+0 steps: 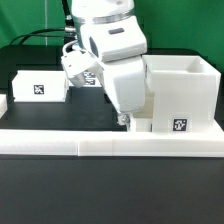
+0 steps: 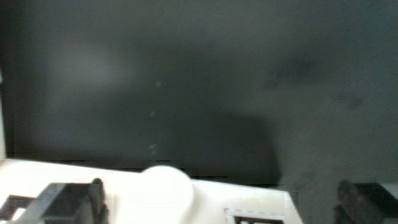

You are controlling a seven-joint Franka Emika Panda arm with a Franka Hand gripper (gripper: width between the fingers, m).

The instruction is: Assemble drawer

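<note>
The drawer's large white casing (image 1: 185, 85) stands at the exterior view's right with a tag on its front. One small white tray (image 1: 40, 87) with a tag sits at the left. My gripper (image 1: 122, 119) hangs low just left of the casing's front corner. In the wrist view my gripper (image 2: 217, 205) is open, its dark fingers (image 2: 71, 203) wide apart. A white tray piece with a round knob (image 2: 169, 190) lies between them, a tag edge showing on it. I cannot see the fingers touching it. The arm hides part of this piece in the exterior view.
The long low white border wall (image 1: 110, 145) runs along the table's front, right below my gripper. Another tag (image 1: 91, 82) shows behind the arm. The black table (image 2: 196, 80) stretches beyond the white piece.
</note>
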